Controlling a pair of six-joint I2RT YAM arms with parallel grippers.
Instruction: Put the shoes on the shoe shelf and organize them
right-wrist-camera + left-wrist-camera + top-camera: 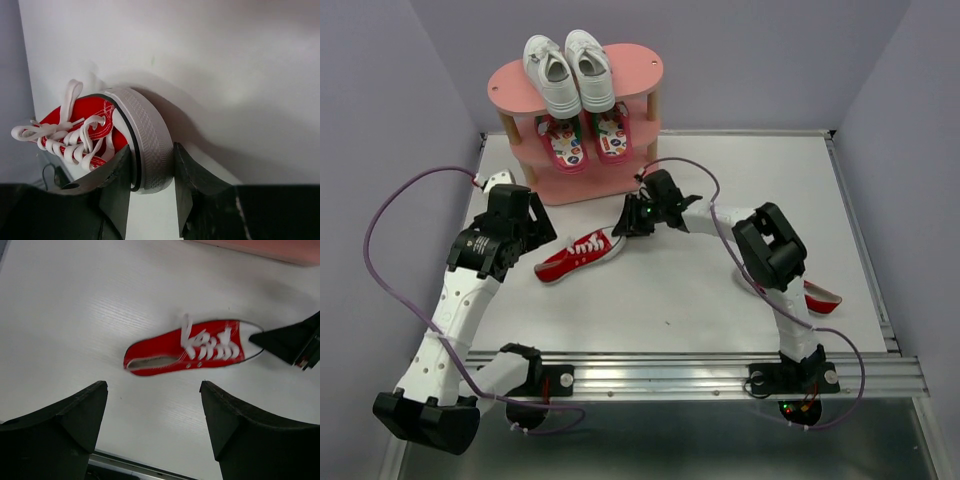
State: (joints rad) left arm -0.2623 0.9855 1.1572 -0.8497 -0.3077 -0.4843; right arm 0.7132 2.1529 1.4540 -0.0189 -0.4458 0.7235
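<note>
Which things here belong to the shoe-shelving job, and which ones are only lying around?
Job: pink shelf; white sneakers on its top tier; flip-flops on the tier below; red sneaker, toe in the right claw; second red sneaker, partly hidden.
Not the job: purple cables; metal rail.

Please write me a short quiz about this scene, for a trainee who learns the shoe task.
1. Fill in: the left gripper is ___ (open or shut).
2. What grips the toe of the red sneaker nearest the shoe shelf? A: left gripper. B: right gripper. C: nothing.
3. True or false: the white sneakers stand on the top board of the shoe shelf.
Key: 1 open; 2 B; 3 true.
</note>
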